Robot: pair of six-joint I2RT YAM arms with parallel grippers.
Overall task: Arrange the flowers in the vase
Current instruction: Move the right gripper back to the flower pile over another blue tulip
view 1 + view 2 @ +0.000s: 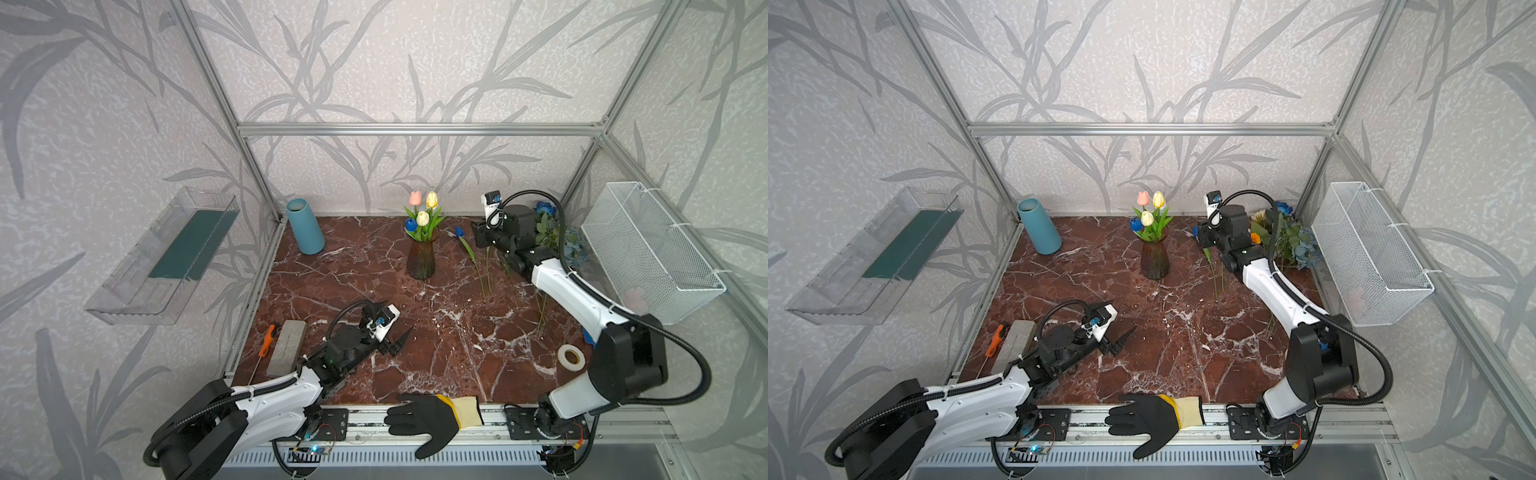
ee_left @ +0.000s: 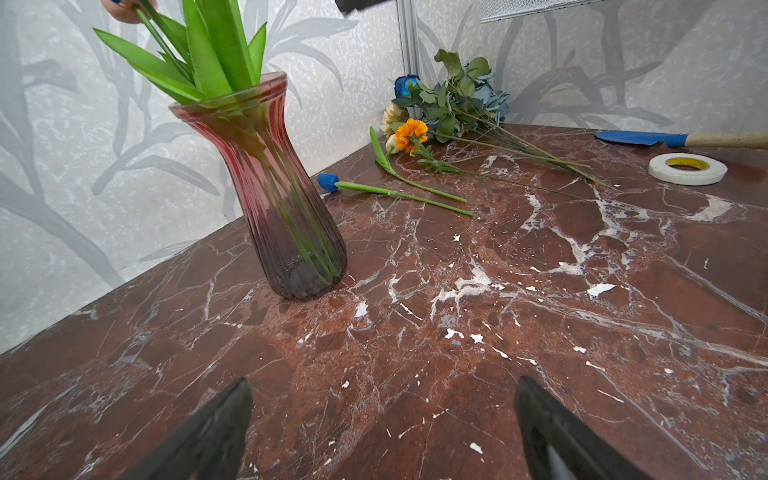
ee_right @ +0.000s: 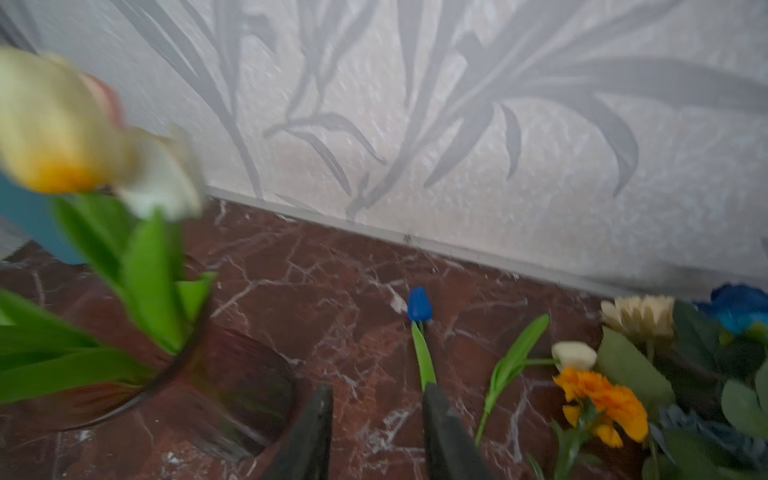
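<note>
In the right wrist view the vase [image 3: 232, 374] and its tulips [image 3: 54, 133] are blurred and cropped; in a top view the right arm [image 1: 557, 282] covers loose flowers [image 1: 542, 228] beside the vase.

A red-brown, white-veined marble worktop [image 1: 436, 332] is enclosed by grey leaf-patterned wallpapered walls [image 1: 374, 62] and aluminium frame bars [image 1: 415, 129].

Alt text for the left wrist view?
A ribbed pink-to-smoky glass vase holding green stems stands on a red-brown marble table. Beyond it, a blue tulip, an orange marigold and a leafy bunch lie loose near a tape roll. The left gripper is nearest the camera, jaws wide open and empty.
</note>
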